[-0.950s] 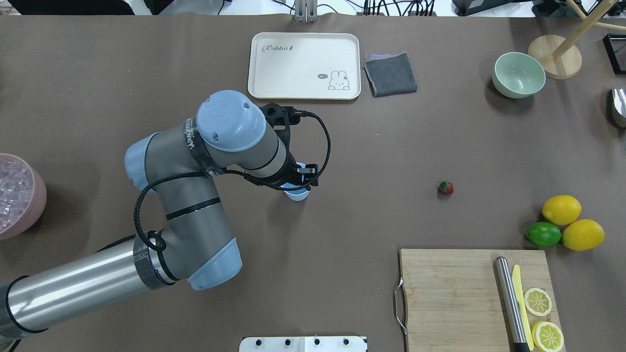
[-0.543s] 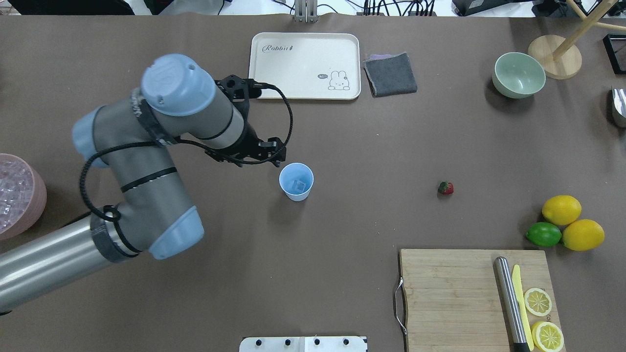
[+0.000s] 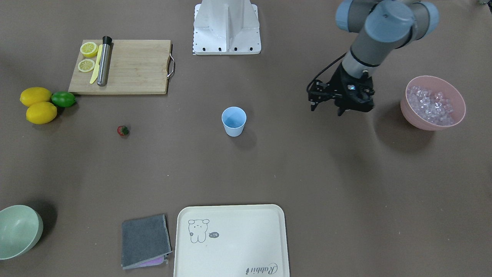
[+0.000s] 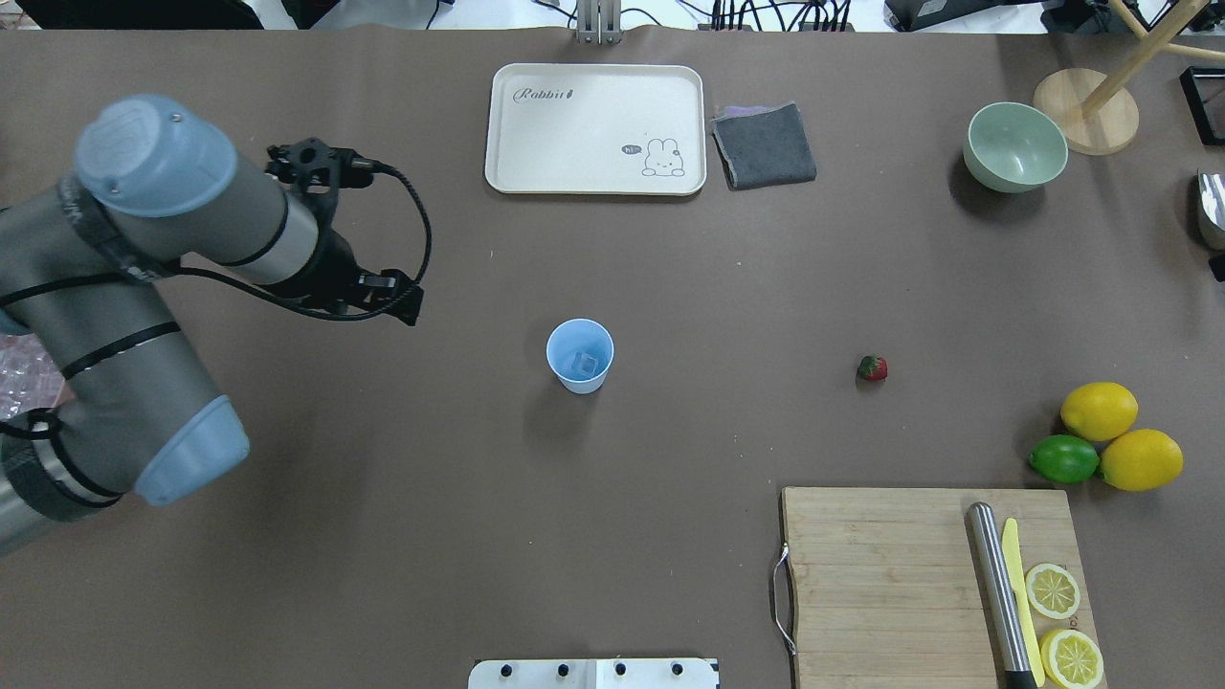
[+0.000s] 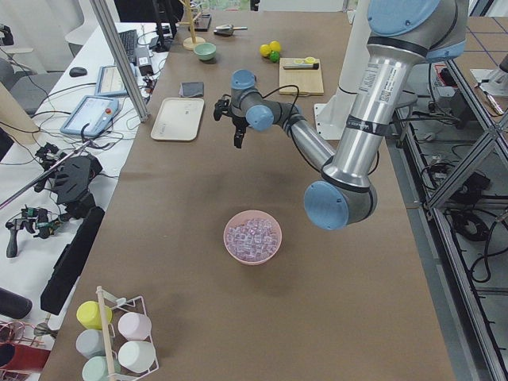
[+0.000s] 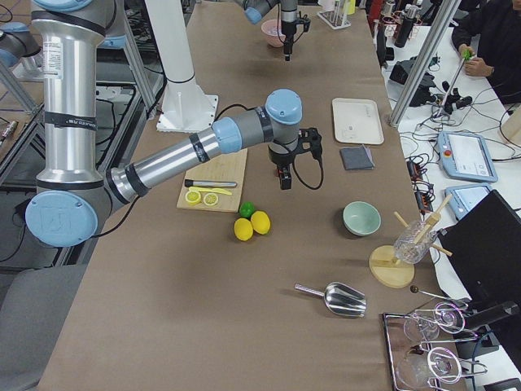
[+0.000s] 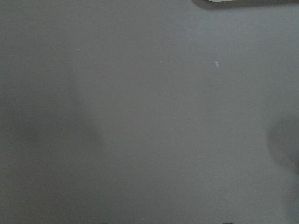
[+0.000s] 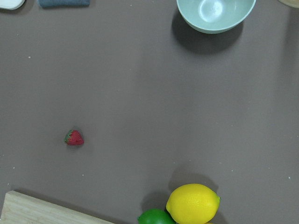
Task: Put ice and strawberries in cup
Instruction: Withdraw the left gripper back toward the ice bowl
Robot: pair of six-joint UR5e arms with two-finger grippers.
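The light blue cup (image 4: 580, 356) stands upright mid-table with one clear ice cube (image 4: 585, 364) inside; it also shows in the front view (image 3: 233, 121). More ice (image 3: 430, 105) fills the pink bowl (image 3: 457, 96) at the table's left end. The strawberry (image 4: 872, 367) lies alone on the table right of the cup, and shows in the right wrist view (image 8: 74, 138). My left gripper (image 4: 407, 308) is open and empty, between cup and pink bowl (image 3: 326, 111). My right gripper (image 6: 283, 181) shows in the right side view; it is open.
A cutting board (image 4: 880, 574) with lemon halves, a steel muddler and a yellow knife lies front right. Two lemons (image 4: 1099, 410) and a lime (image 4: 1063, 458) sit beside it. A pale green bowl (image 4: 1014, 146), grey cloth (image 4: 764, 145) and cream tray (image 4: 595, 128) line the far side.
My left gripper has left the cup and swung left toward the pink bowl. The cup, covered before, now shows an ice cube inside.
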